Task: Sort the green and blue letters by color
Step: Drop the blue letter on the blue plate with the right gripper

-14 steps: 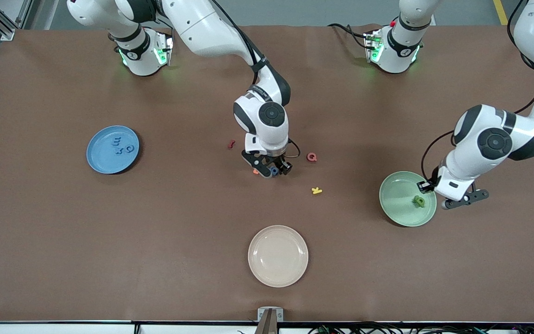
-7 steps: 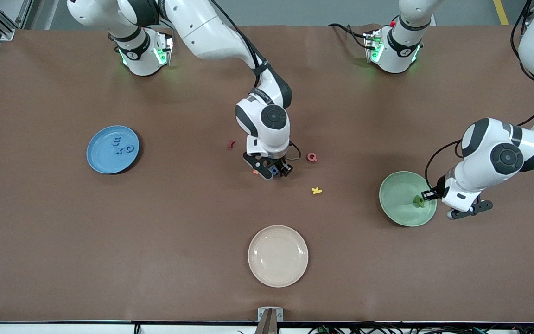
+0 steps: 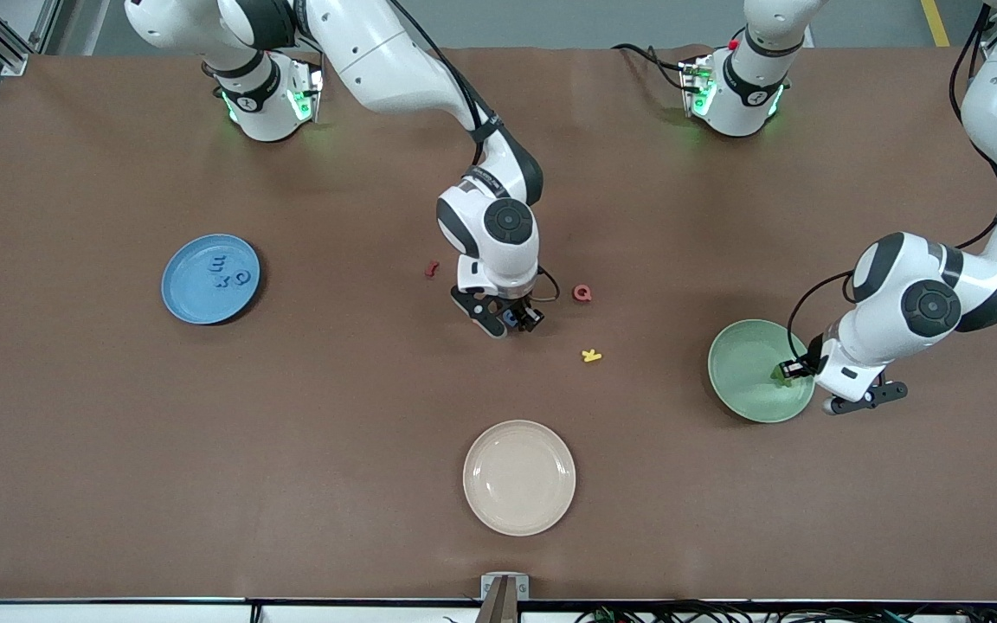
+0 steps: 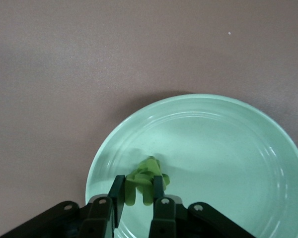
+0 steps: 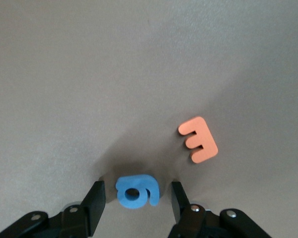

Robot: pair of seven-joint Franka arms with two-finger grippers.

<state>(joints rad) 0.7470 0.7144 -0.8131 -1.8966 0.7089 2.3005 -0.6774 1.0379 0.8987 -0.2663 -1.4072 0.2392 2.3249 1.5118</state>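
On the counter [image 3: 291,433], the blue plate [image 3: 191,298] at nine o'clock and the green plate [image 3: 745,372] at three serve us as bins, so our left hand [image 4: 138,198] clamps a green letter [image 4: 146,178] there while our right hand [image 3: 514,322], half-wide, straddles the blue letter [image 5: 136,191] centrally.

The green letter [image 4: 145,182] sits partly hidden between the left pincer's fingers, shape unreadable. The green plate [image 4: 248,148] is cut off at 4 o'clock in the left wrist view.

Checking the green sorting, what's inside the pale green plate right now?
Inside the pale green plate, one chunky green letter shows, pinched by the left hand. That hand covers the plate's near edge, so anything lying there is hidden.
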